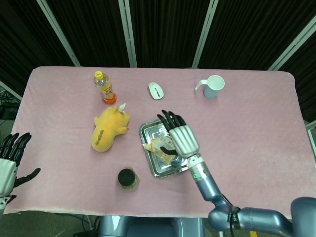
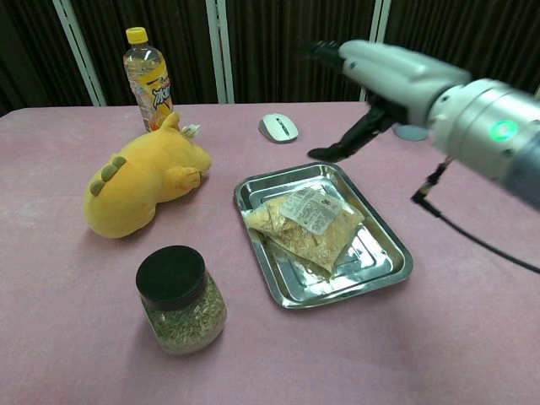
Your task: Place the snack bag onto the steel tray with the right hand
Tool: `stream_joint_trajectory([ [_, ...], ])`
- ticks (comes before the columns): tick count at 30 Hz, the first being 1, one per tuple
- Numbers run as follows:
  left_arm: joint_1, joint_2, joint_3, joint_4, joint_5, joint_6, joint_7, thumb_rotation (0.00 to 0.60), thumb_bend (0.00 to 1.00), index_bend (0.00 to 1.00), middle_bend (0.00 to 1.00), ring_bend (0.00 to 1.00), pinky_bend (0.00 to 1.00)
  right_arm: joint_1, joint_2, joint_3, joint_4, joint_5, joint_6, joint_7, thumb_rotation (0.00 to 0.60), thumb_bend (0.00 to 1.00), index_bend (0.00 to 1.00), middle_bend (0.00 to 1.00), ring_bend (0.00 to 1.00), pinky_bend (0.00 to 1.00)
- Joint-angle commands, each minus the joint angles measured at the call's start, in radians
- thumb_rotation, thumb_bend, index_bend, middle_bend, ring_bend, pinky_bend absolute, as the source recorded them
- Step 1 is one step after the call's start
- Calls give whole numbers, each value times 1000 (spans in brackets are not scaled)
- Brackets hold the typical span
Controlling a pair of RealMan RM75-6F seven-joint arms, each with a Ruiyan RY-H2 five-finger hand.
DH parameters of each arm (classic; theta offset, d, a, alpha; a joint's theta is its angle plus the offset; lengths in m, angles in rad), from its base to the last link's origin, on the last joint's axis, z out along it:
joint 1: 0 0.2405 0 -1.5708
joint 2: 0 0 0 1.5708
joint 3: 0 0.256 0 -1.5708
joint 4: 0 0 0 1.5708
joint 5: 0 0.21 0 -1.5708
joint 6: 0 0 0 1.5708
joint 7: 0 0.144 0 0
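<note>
The snack bag [image 2: 305, 220], clear with a pale label, lies flat in the steel tray [image 2: 381, 272] in the middle of the table. In the head view the snack bag [image 1: 158, 146] shows at the left side of the tray [image 1: 157, 170]. My right hand [image 2: 395, 78] hovers well above the tray with fingers spread and thumb hanging down, holding nothing; the head view shows this hand [image 1: 180, 136] over the tray's right half. My left hand [image 1: 11, 160] stays open off the table's near left edge.
A yellow plush toy [image 2: 143, 176] lies left of the tray, with an orange drink bottle [image 2: 148, 78] behind it. A black-lidded jar [image 2: 179, 299] stands near the front. A white mouse [image 2: 279, 126] and a pale mug [image 1: 213, 86] sit further back.
</note>
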Motion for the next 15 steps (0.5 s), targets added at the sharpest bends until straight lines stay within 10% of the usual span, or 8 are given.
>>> stream_joint_trajectory([
  [1,6,4,3,-6,-10,-4,7,600,44,0,91,19,63,-193,260,-109,-205,-112,203,-89,598,241,0,0,0,33],
  [9,13,-12,1,-22,-11,4,61,600,45,0,87,19,90,-557,434,-424,-48,-380,529,201,587,300,0,0,0,1],
  [15,15,-27,5,-32,10,15,103,600,44,0,87,19,90,-612,423,-444,81,-385,566,337,507,310,0,0,0,0],
])
